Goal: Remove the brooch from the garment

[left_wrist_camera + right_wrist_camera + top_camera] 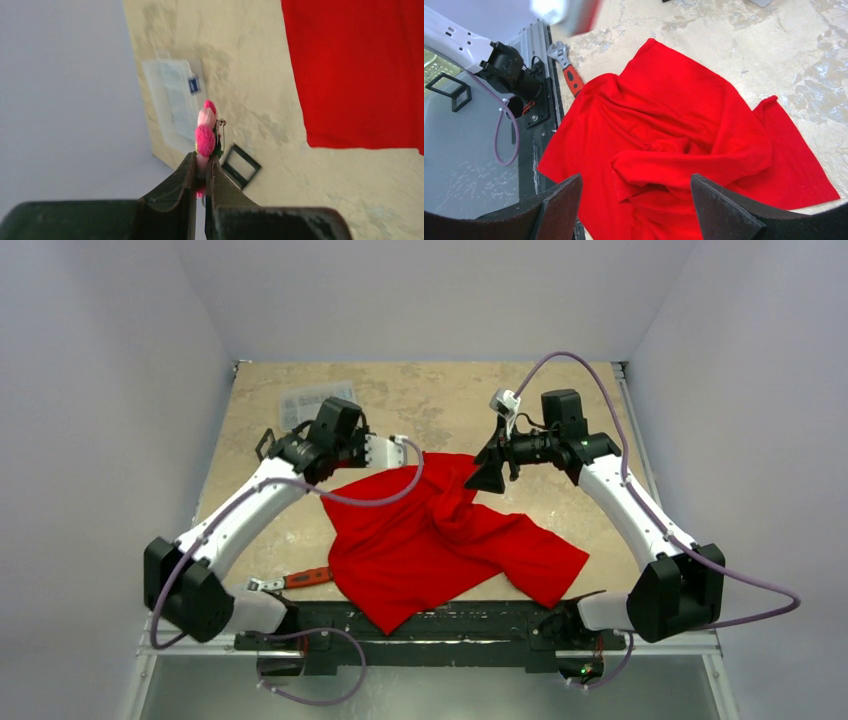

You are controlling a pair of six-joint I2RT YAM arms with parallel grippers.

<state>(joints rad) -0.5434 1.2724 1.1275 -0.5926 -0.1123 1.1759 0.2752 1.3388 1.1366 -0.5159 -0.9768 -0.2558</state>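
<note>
Left tool (201, 162) pinches the brooch (205, 137) over table (260, 75), apart from garment (360, 70) edge

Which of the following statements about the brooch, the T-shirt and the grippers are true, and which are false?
1. The left gripper is shut on the brooch. True.
2. The brooch is pinned to the red T-shirt. False: it is in the left gripper, apart from the cloth.
3. The right gripper is open above the T-shirt. True.
4. The wrench lies on top of the T-shirt. False: it lies on the table at the shirt's edge, on the left arm's side.
</note>
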